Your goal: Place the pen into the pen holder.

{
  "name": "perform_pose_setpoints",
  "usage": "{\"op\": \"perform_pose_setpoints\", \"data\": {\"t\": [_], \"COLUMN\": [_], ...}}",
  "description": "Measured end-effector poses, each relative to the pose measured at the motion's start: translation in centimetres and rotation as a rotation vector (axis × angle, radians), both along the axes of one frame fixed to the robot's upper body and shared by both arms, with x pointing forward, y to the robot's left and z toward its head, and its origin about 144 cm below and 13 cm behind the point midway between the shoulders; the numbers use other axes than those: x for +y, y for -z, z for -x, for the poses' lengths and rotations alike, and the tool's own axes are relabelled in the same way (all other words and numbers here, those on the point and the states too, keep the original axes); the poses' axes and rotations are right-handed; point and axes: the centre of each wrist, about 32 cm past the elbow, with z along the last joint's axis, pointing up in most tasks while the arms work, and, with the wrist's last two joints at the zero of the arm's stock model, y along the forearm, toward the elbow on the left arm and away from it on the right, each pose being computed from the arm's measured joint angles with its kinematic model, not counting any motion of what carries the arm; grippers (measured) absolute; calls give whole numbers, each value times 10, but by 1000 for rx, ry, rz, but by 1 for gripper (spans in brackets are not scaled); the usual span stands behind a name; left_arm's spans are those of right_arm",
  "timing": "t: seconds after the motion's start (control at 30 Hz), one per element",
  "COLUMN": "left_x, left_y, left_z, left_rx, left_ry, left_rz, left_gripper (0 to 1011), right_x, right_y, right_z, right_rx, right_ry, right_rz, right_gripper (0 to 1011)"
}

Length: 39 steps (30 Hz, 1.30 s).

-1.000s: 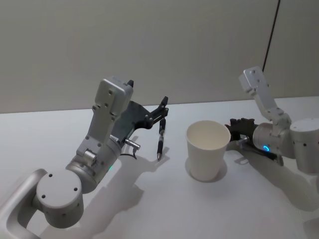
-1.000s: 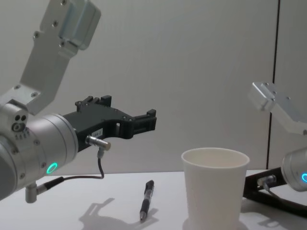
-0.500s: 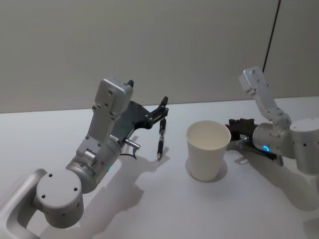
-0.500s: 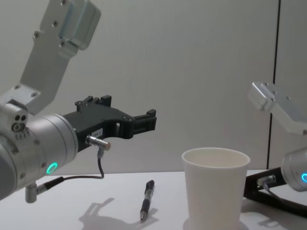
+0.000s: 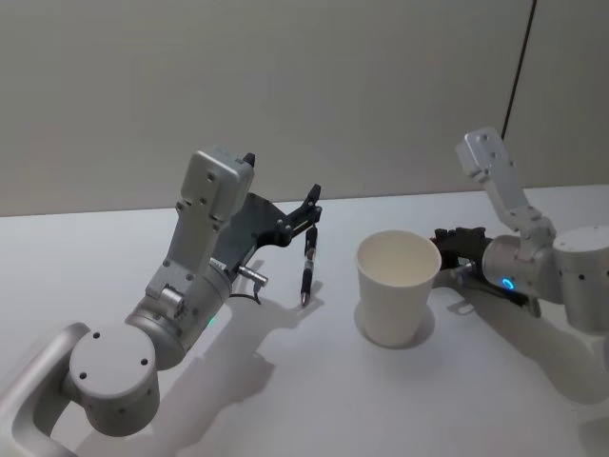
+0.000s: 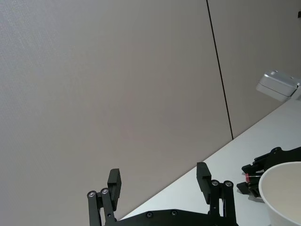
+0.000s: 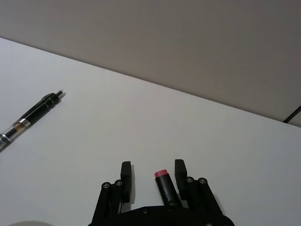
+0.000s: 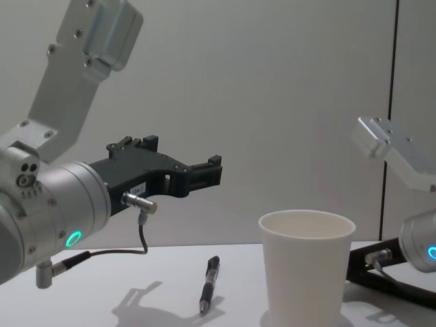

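Table (image 5: 285, 381), white.
Paper cup (image 5: 395, 295): white, upright, mid-table, set back from the far edge.
Black pen (image 5: 306, 267): flat on the table just left of the cup, apart from it, one end toward the far edge.
Left claw (image 6: 159, 173): raised above the black pen, fingers spread wide, empty.
Right claw (image 7: 152, 165): low at the table on the cup's right, fingers apart.
Pink-ended pen (image 7: 161, 175): between those fingers, closer to one.

Matt white paper pen holder (image 5: 395, 305), glossy blk plastic pen (image 5: 307, 262), smooth matt table (image 5: 314, 390)
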Motion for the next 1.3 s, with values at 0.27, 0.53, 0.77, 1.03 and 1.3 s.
{"op": "perform_pose_setpoints", "data": {"t": [0.27,0.53,0.77,1.03,1.3], "left_x": [0,0,0,0,0], "left_y": [0,0,0,0,0], "left_z": [0,0,0,0,0], "left_rx": [0,0,0,0,0], "left_ry": [0,0,0,0,0], "left_rz": [0,0,0,0,0], "left_gripper": [1001,1001,1001,1001,1001], "right_x": [0,0,0,0,0], "right_y": [0,0,0,0,0], "right_z": [0,0,0,0,0], "right_rx": [0,0,1,1,1], "right_ry": [0,0,0,0,0], "right_rz": [0,0,0,0,0], "right_gripper": [505,456,407,348,302]}}
